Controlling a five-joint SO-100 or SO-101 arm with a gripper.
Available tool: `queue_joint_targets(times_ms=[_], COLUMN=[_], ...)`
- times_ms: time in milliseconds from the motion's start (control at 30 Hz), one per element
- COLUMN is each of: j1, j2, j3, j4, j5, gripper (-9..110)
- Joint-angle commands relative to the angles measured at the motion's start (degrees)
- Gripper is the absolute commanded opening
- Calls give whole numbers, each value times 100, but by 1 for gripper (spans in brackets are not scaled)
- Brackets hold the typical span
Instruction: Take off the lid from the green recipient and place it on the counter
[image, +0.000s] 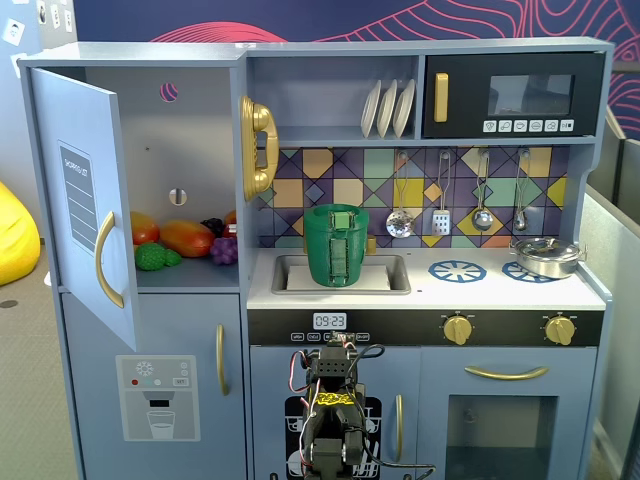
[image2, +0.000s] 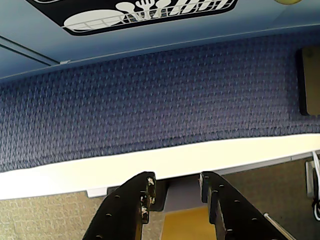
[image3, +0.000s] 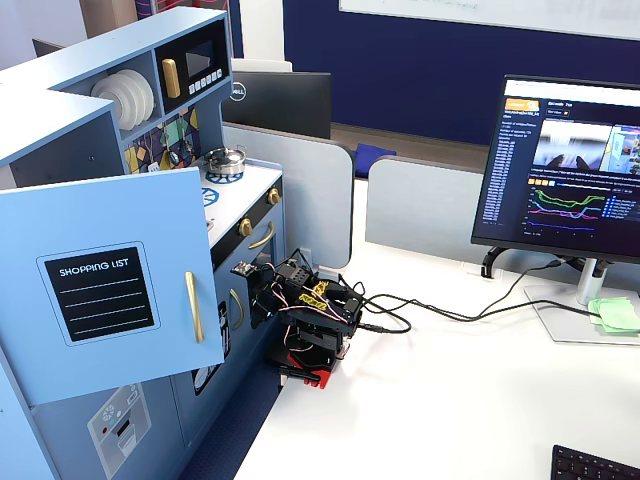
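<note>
The green recipient (image: 343, 255) stands upright in the recessed sink of the white counter (image: 500, 292). The green lid (image: 343, 211) sits on top of it, shut, its small handle at the centre. My arm (image: 331, 400) is folded low in front of the kitchen's lower doors, well below the counter and far from the pot. It also shows folded on the white desk in the other fixed view (image3: 305, 310). In the wrist view my gripper (image2: 176, 187) is open and empty, pointing down at tan carpet past the desk's white edge. The open fridge door hides the pot in that side fixed view.
A silver pan (image: 546, 257) sits on the right burner ring. The fridge door (image: 85, 200) stands open at the left, with toy fruit inside. Utensils hang on the tiled back wall. A monitor (image3: 570, 170) and cables are on the desk behind the arm.
</note>
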Motion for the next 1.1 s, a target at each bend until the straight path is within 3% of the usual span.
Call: queue_joint_targets(times_ms=[0, 467, 633, 800, 1067], j1=[343, 352, 721, 782, 519], j2=[-35, -35, -105, -791, -2584], j3=[88, 79, -466, -2021, -4641], j4=[1011, 835, -888, -2663, -4922], j5=[202, 334, 694, 44, -299], gripper=[0, 0, 0, 0, 25])
